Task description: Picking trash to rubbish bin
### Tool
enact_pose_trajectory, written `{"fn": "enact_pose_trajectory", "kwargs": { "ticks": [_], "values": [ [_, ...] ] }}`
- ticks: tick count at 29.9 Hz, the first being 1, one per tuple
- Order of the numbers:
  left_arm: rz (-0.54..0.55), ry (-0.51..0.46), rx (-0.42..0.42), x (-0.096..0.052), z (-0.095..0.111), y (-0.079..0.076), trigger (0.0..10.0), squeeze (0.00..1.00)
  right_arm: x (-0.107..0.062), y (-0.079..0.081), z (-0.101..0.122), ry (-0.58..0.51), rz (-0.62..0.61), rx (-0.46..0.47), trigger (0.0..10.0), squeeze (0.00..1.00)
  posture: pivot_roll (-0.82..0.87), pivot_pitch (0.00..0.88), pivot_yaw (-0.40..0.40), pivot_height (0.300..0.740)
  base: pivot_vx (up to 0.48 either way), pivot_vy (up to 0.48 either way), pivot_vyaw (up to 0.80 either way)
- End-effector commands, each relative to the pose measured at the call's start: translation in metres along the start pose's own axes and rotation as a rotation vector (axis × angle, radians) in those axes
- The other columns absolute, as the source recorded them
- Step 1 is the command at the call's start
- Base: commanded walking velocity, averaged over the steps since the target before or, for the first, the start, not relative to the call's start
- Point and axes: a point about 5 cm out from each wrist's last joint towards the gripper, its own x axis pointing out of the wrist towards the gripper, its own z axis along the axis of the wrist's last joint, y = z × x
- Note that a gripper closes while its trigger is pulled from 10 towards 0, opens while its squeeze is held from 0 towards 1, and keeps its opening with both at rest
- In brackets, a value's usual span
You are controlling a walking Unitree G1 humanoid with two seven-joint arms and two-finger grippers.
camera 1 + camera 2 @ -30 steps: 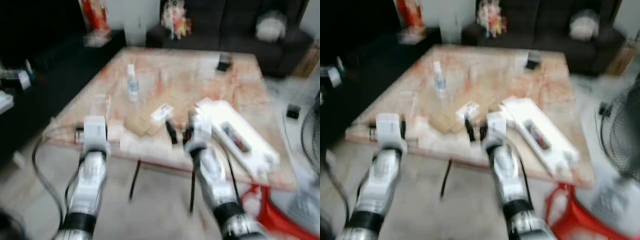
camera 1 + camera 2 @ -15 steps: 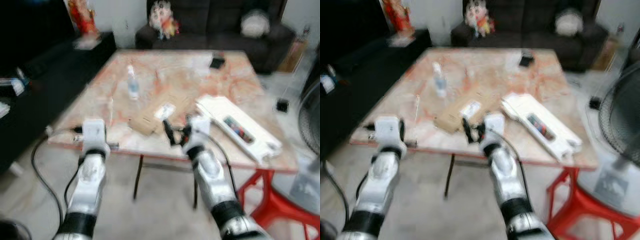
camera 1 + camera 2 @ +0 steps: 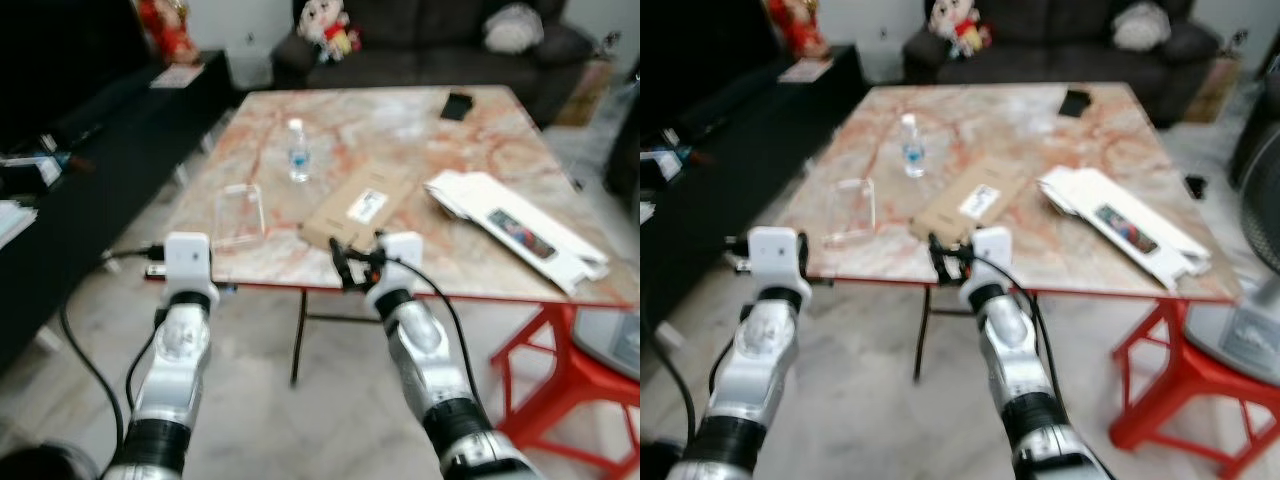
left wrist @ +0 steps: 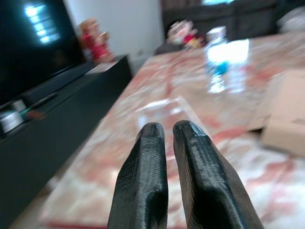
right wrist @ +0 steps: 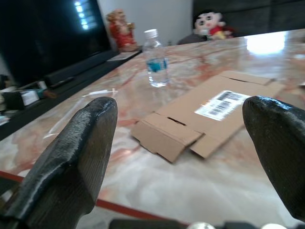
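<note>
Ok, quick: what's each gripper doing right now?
Left gripper: shut, holding nothing, at the table edge.
Right gripper: open, empty, facing the flattened box.

Both silver arms are reaching toward the pink marble table (image 3: 1080,140), which is carrying a clear plastic water bottle (image 3: 910,146), a flattened brown cardboard box (image 3: 970,205) and a white carton (image 3: 1125,232).

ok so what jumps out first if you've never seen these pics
The flattened brown cardboard box with a barcode label lies mid-table on the pink marbled table, straight ahead of the open right claw. Beyond it stands a small clear water bottle; to its right lies long white packaging. The shut left claw waits at the table's near edge.
</note>
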Motion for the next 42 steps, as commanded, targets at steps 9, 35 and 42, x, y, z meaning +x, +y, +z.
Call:
{"fn": "enact_pose_trajectory", "kwargs": {
  "ticks": [9,35,42],
  "values": [
    [0.008,-0.011,-0.031,0.005,0.012,-0.002,10.0,0.0,0.004,0.009,0.003,-0.008,0.017,-0.009,10.0,0.0,0.1,0.02,0.07,0.74,0.258,0.0,0.0],
    [-0.042,-0.011,-0.03,0.008,0.018,-0.014,10.0,0.0,0.003,0.01,0.003,-0.019,0.019,0.007,10.0,0.0,0.09,0.001,0.091,0.74,0.451,0.0,0.14],
    [-0.043,-0.014,-0.03,0.01,0.019,-0.014,10.0,0.0,0.005,0.01,0.005,-0.021,0.022,0.004,10.0,0.0,0.09,0.006,0.087,0.74,0.452,0.0,0.0]
  ]
}}
